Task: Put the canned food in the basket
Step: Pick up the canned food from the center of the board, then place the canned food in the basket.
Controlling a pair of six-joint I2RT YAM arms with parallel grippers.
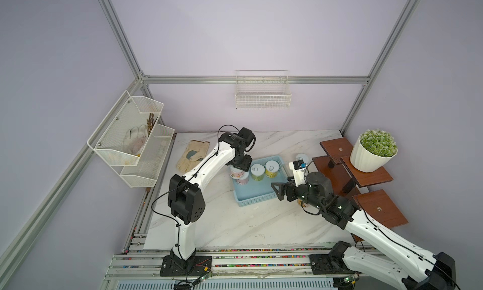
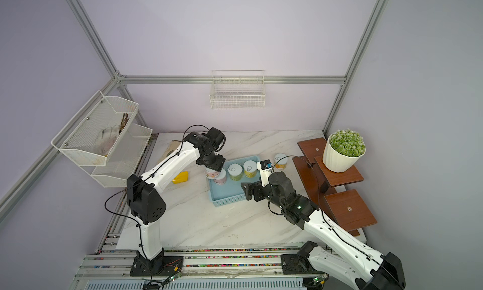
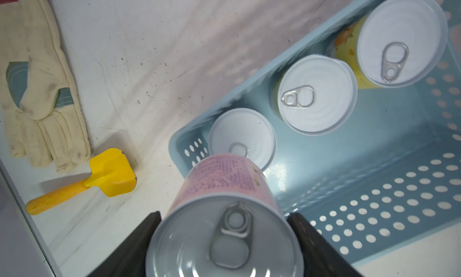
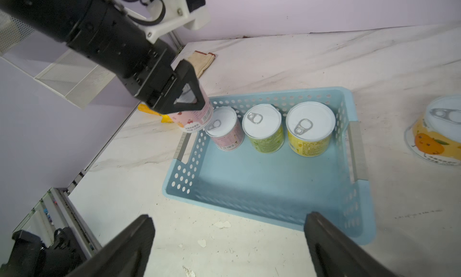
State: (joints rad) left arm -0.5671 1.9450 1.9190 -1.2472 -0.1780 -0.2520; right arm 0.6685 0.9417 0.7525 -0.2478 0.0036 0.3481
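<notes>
basket (image 4: 262, 183) — matt perforated plastic | can lids (image 4: 316, 113) — glossy metal | glove (image 3: 42, 88) cloth

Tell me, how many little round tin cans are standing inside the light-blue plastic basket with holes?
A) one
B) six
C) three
C: a pink-labelled can, a green-labelled can and a yellow-labelled can stand in a row on the floor of the light-blue plastic basket; the left gripper holds a second pink can, not set down.

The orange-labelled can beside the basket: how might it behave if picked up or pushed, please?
Probably stiff: the orange-labelled can has a metal pull-ring lid. Squat and upright, it should slide rather than tip. Laid sideways, it would likely roll.
</notes>
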